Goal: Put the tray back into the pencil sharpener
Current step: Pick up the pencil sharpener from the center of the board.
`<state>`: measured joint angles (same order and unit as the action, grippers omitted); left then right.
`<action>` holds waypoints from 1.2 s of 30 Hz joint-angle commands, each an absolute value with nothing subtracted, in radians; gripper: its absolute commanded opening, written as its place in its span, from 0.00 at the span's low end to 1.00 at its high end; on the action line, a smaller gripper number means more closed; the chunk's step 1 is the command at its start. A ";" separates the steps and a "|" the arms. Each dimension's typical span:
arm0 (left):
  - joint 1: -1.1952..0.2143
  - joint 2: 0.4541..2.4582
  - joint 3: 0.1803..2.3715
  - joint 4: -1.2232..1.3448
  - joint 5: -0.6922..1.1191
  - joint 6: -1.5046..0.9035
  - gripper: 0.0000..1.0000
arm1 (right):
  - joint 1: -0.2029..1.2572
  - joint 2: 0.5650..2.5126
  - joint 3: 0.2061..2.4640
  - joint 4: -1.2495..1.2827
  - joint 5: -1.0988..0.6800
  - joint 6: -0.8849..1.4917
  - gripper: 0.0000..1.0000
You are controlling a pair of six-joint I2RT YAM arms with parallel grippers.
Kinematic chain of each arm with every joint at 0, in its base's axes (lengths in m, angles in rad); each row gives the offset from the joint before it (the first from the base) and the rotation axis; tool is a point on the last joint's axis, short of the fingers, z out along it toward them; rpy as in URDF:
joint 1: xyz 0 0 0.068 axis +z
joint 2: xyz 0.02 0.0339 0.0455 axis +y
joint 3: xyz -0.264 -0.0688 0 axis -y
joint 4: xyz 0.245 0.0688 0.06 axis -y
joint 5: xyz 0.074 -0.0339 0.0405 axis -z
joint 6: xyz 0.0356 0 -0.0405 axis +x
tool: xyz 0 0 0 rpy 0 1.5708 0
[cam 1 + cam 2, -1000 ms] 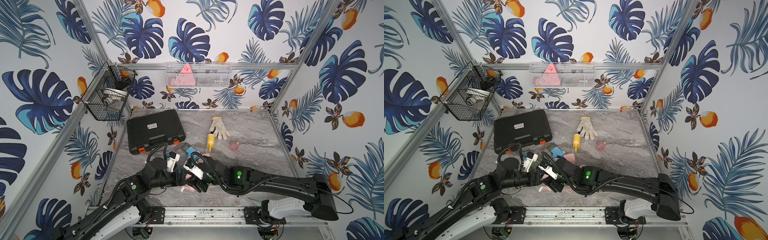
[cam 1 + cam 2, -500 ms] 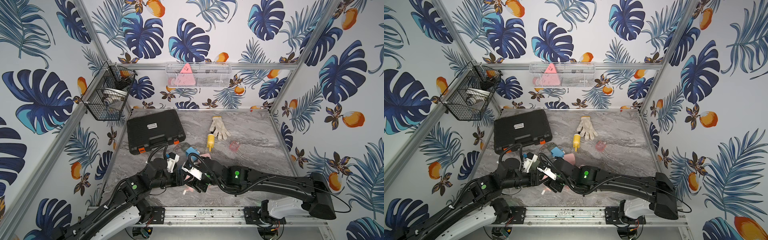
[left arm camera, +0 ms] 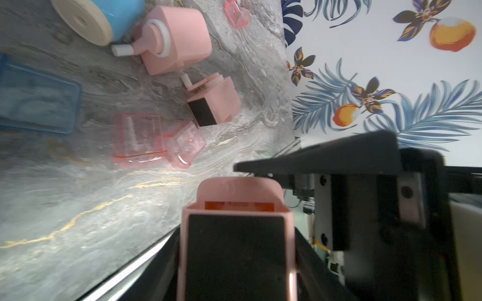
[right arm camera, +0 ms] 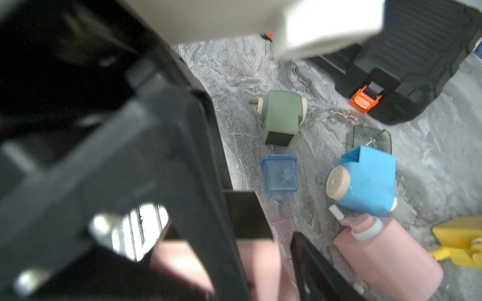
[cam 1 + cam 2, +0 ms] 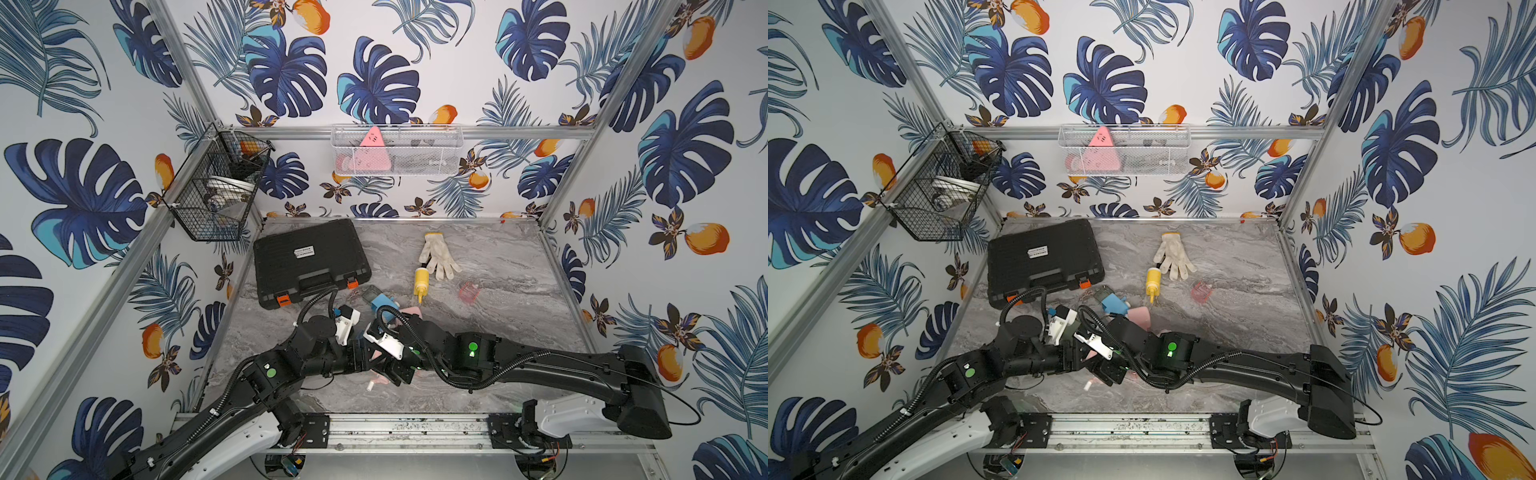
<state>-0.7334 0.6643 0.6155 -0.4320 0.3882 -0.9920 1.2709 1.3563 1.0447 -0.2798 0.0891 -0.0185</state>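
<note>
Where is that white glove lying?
In both top views, the white glove lies near the back of the table, right of the black case, behind the yellow sharpener.

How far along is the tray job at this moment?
Done: left pincer grips a pink sharpener. In hand: a reddish tray edge shows inside its slot, apparently partly in; the right pincer flanks it, grip unclear. Left: seating not confirmed, and two loose pink trays lie on the table.

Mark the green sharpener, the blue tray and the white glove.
green sharpener (image 4: 283, 113): right wrist view, on the side of its body.
blue tray (image 4: 280, 173): right wrist view, middle of its floor.
white glove (image 5: 436, 254): a top view, on the palm.
</note>
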 commanded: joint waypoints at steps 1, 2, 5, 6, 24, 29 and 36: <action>-0.735 0.669 0.624 -0.337 0.439 -0.999 0.42 | 1.269 1.336 1.033 -0.135 0.120 0.008 0.99; -0.735 0.670 0.624 -0.333 0.436 -1.000 0.42 | 1.270 1.326 1.025 -0.129 0.123 0.012 1.00; -0.735 0.679 0.617 -0.310 0.429 -1.006 0.41 | 1.268 1.292 1.010 -0.119 0.126 0.040 1.00; -0.735 0.683 0.614 -0.299 0.427 -1.008 0.41 | 1.268 1.278 1.008 -0.120 0.129 0.054 1.00; -0.732 0.695 0.567 -0.047 0.285 -1.076 0.39 | 1.078 0.777 0.746 -0.178 0.105 0.859 1.00; -0.732 0.689 0.492 0.112 0.287 -1.175 0.38 | 1.073 0.776 0.570 0.127 -0.038 1.065 1.00; -0.732 0.693 0.438 0.245 0.282 -1.256 0.38 | 1.072 0.914 0.478 0.430 -0.108 1.151 1.00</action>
